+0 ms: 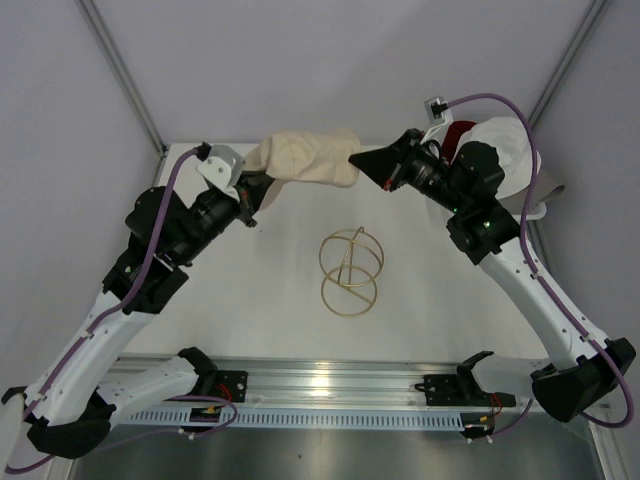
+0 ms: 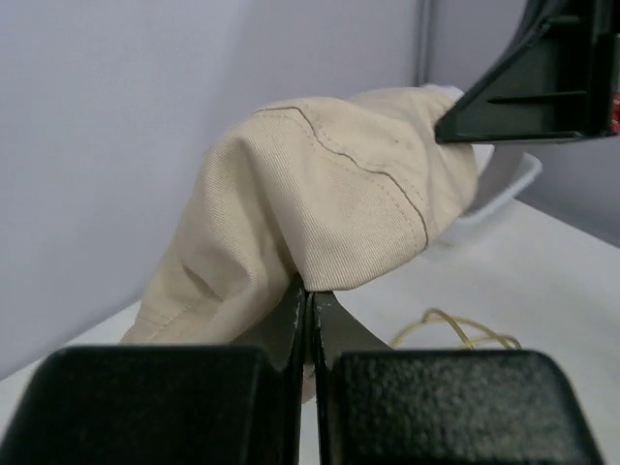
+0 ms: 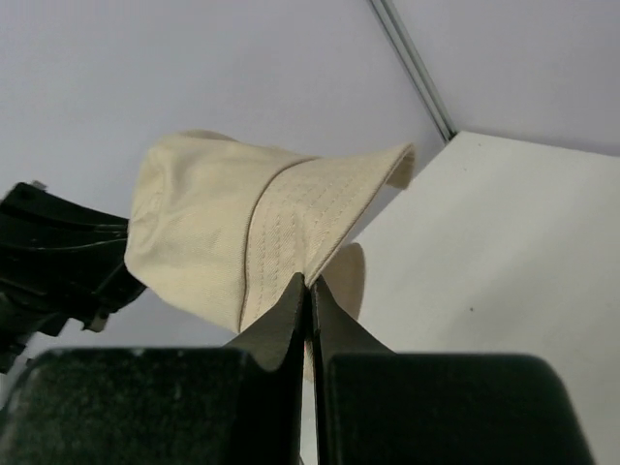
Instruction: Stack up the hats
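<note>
Beige cotton twill stretches between the two arms: the beige bucket hat [image 1: 305,158] hangs near the back of the desk [image 1: 260,300], held up off the white surface by both end effectors at once.

The left end effector [image 1: 262,190] has its fingers pressed together on the hat's left end. In the left wrist view the left end effector [image 2: 308,291] shows only a thin dark slit between its two black fingers, with the fabric of the hat [image 2: 329,194] bunching out just above their tips. The cloth is pinched there, and the crown bulges up and away towards the other arm.

The right end effector [image 1: 355,160] is clamped on the opposite end. In the right wrist view its fingers [image 3: 308,286] meet in the same narrow slit, biting the stitched brim of the hat [image 3: 223,223], which fans upward from the tips. From the left wrist, the right end effector [image 2: 455,124] shows as a black wedge touching the far side of the hat.

Behind the right arm, at the back right corner of the desk, a white hat [image 1: 510,145] and a sliver of a dark red hat [image 1: 457,135] sit together, mostly hidden by the arm. A white plastic basket [image 2: 504,184] is just beyond the beige hat in the left wrist view. The gold wire stand [image 1: 350,270] sits on the middle of the desk, in front of the held hat and apart from both arms.
</note>
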Action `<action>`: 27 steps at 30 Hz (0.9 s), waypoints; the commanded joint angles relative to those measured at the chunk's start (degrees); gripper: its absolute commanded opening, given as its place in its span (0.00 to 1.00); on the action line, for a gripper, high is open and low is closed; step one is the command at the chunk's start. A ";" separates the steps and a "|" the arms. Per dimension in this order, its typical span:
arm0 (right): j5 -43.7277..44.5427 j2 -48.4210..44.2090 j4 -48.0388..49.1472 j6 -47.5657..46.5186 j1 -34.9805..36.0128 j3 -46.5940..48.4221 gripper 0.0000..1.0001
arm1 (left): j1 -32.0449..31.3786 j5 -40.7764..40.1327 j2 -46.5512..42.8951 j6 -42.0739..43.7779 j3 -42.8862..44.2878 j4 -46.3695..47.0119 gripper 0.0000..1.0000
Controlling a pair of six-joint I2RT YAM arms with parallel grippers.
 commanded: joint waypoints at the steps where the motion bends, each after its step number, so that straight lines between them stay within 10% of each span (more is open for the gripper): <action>1: 4.46 -3.25 -9.15 -4.82 0.21 -3.13 0.00 | 0.23 8.41 -0.82 3.14 0.32 -10.11 0.01; 15: 18.35 -19.07 -22.26 -2.29 -0.41 -15.02 0.00 | -7.86 13.43 0.40 -0.90 -8.04 -7.74 0.01; 27: 11.17 -23.48 -22.29 2.90 -0.32 -15.55 0.00 | -9.18 10.45 1.20 -0.30 -6.10 -9.76 0.01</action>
